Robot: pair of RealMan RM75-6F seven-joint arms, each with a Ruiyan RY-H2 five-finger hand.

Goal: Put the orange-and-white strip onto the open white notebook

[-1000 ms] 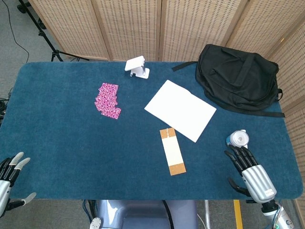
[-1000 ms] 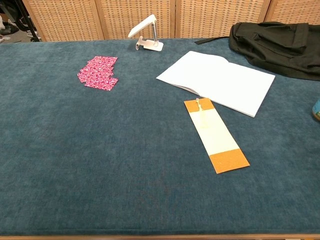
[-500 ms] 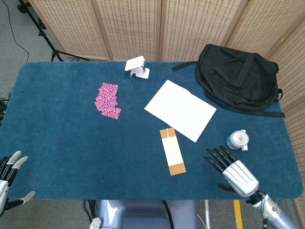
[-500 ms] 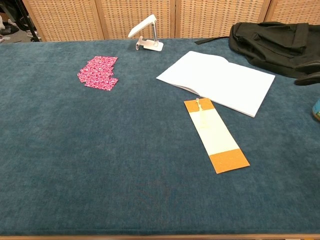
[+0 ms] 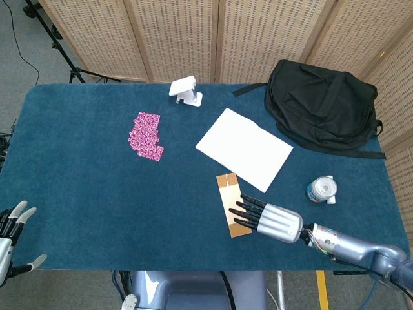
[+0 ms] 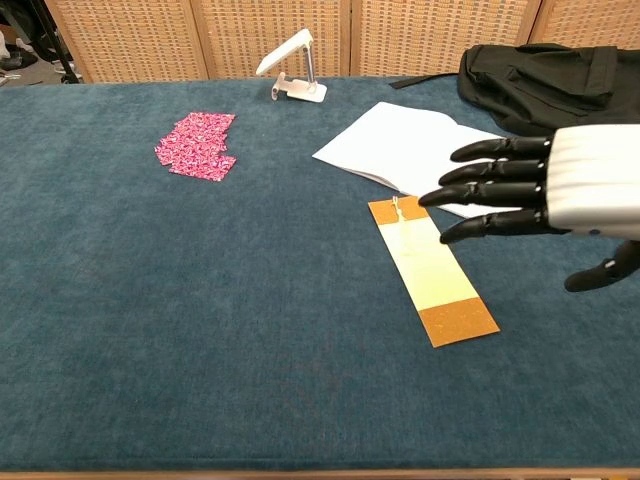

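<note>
Over the near end of the orange-and-white strip we have our right hand, fingers spread and holding nothing; the strip lies flat on the blue surface, long axis running toward the white notebook just beyond

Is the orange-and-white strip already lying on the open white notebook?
No: the orange-and-white strip lies flat on the blue table, just below the open white notebook.

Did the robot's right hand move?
Yes. The right hand went left, away from the small can, and now hovers open by the orange-and-white strip.
</note>
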